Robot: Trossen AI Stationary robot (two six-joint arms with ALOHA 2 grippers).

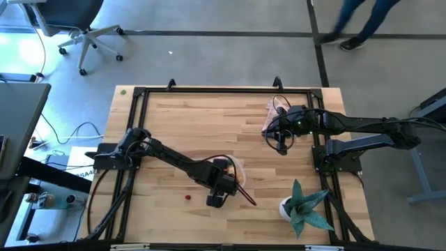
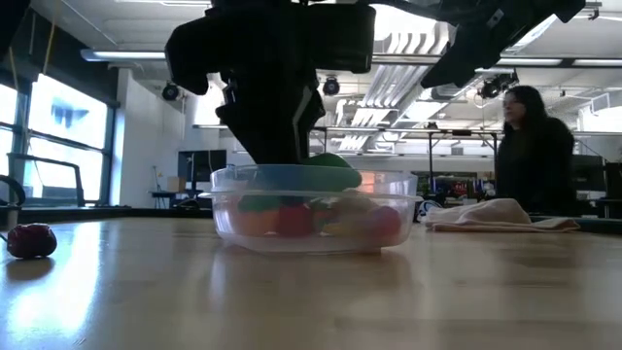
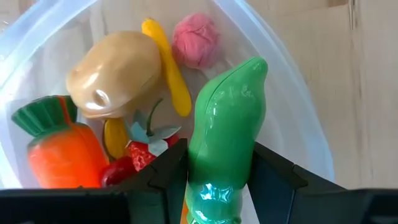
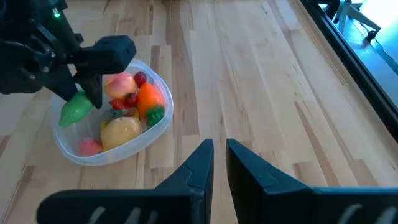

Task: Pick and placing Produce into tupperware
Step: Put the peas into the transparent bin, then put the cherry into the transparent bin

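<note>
1. Left gripper (image 3: 221,186) hangs over the tupperware (image 4: 74,149), fingers clamped on the green pod (image 3: 227,134).
2. Inside: carrot (image 3: 65,155), tan ball (image 3: 115,71), pink ball (image 3: 196,40).
3. Right gripper (image 4: 217,155) waits near the pink cloth (image 1: 270,118), fingers nearly together, empty.

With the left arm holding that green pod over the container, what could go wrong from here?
1. The left gripper holds the glossy green pod above the clear plastic tupperware, near its rim; released there, it might tip out.
2. The container is already crowded with the orange carrot and tan ball, so the pod could bounce off them.
3. A small red berry lies on the wooden table outside and may get missed.
</note>
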